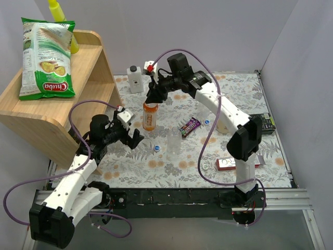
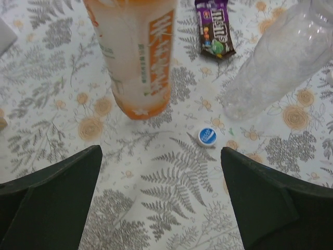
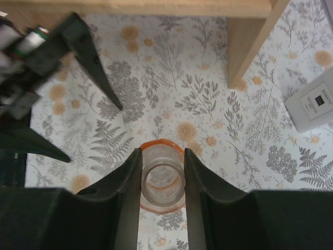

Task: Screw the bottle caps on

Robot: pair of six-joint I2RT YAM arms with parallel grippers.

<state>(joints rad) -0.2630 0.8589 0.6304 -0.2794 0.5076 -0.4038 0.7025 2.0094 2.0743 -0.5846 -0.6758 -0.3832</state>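
We find the left gripper (image 2: 161, 152) spread wide and empty above the table (image 2: 156, 203). The right gripper (image 3: 162, 153) clamps the uncapped neck of the upright orange bottle (image 1: 150, 117). One blue cap (image 2: 207, 136) lies on the table between that bottle and a clear bottle (image 2: 276, 62).

The left gripper (image 1: 136, 138) is wide open, pointing to 3 o'clock. The right arm (image 1: 223, 112) reaches toward 10 o'clock; the right gripper (image 3: 162, 156) pinches the orange bottle (image 3: 162, 183).
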